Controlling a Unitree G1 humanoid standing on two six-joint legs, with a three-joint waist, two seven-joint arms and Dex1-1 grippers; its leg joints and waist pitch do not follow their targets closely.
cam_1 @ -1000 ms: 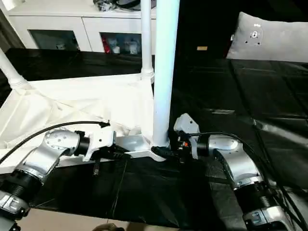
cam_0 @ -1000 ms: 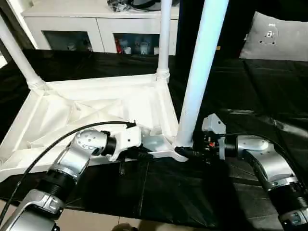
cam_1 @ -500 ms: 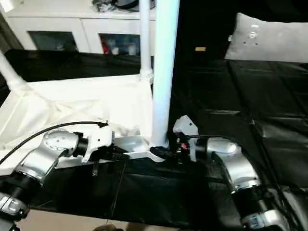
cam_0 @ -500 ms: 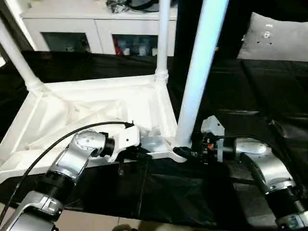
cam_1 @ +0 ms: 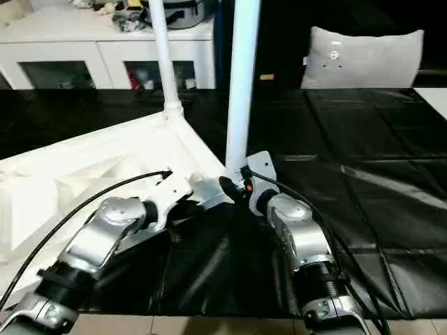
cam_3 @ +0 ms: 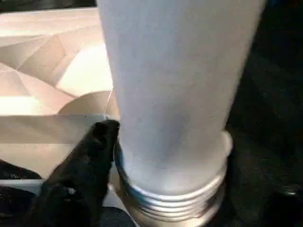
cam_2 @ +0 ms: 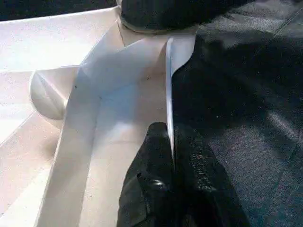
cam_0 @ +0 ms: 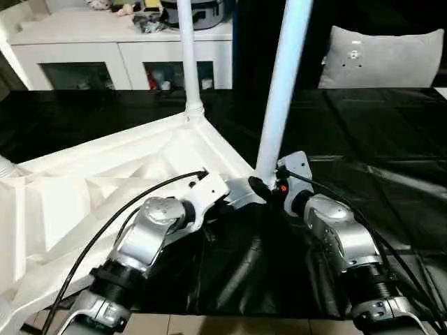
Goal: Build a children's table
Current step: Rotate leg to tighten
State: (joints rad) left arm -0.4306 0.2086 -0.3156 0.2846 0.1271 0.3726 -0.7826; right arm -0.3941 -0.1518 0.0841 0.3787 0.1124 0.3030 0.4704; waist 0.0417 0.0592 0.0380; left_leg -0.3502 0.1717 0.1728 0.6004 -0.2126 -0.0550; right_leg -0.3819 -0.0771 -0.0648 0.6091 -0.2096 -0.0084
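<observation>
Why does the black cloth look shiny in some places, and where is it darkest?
Left eye view: light glints off the creases of the black cover on the right, and the cover is darkest in the shadow between the two forearms. Left wrist view: the tabletop is brightly lit. Right wrist view: the leg looks grey, dimmer than the tabletop behind it.
</observation>
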